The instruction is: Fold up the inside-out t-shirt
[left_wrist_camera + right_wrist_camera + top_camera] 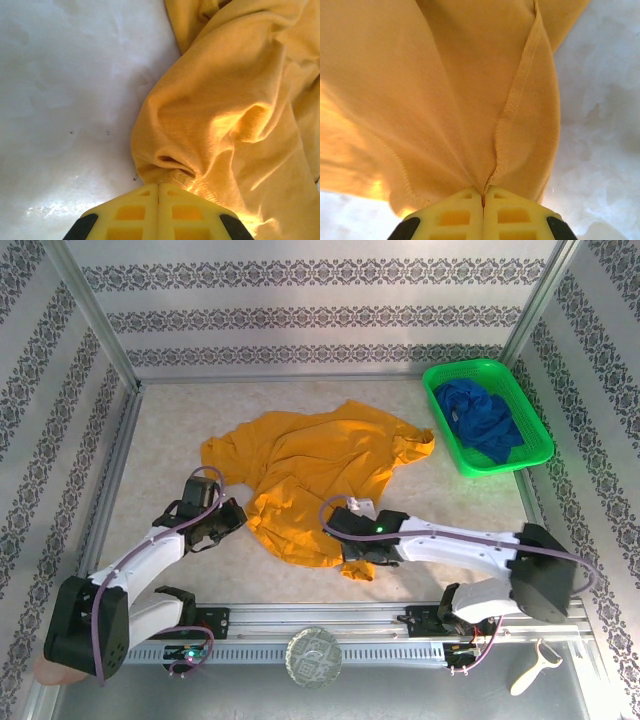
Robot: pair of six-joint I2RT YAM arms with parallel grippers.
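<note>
Left wrist: left gripper clamped on t-shirt near edge; right gripper clamped on its seam; cloth's light, limp, will sag; I'd grip hems.

1. In the top view, the right gripper covers the near corner of the t-shirt, so the pinch is hidden.
2. The tips of the left gripper are too small to make out there.
3. In the left wrist view, the bottom edge cuts off the fingers. The cloth runs off the top and right.
4. In the right wrist view, a seam vanishes between the closed fingers. The cloth runs off the top and left.
5. The blue garment is bunched in the basket, and its kind is unclear.
6. The white patch is too small to read.
</note>
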